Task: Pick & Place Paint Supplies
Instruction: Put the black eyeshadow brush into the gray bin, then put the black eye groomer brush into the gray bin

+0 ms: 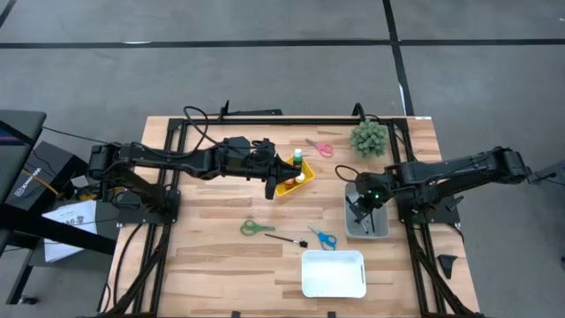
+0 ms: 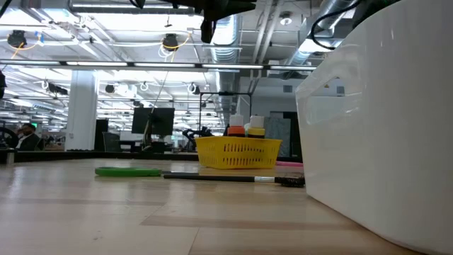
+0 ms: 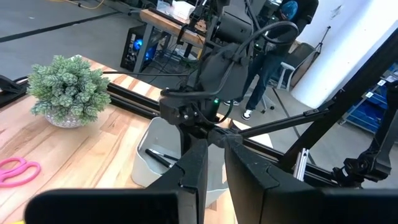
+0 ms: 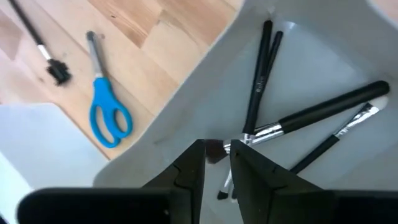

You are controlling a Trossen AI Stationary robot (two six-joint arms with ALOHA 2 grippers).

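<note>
A yellow basket [image 1: 290, 182] [image 2: 237, 152] at the table's middle holds small paint bottles [image 2: 245, 127]. My left gripper [image 1: 274, 172] [image 3: 214, 146] hangs high above the basket's left side, pointing level toward the right arm, fingers close together; I see nothing between them. My right gripper [image 1: 360, 208] [image 4: 216, 155] points down into the grey bin [image 1: 350, 219] [image 4: 205, 93], slightly open. Several dark-handled brushes [image 4: 258, 81] lie in the bin. The bristle end [image 4: 214, 149] of one thick brush [image 4: 329, 109] lies between my right fingertips. Another brush [image 1: 284, 238] [image 2: 212, 177] lies flat on the table. My right gripper comes from above, its fingertips on either side of the thick brush's bristle end [image 4: 216, 148]. That brush lies on the bin's floor. Whether the fingers touch it, I cannot tell.
A white tray [image 1: 333, 274] [image 2: 382, 120] stands near the front edge. Green scissors [image 1: 256, 228], blue scissors [image 1: 323, 237] [image 4: 109, 115] and pink scissors [image 1: 320, 147] lie on the wood. A spiky plant [image 1: 368, 137] [image 3: 65, 90] stands at the back right.
</note>
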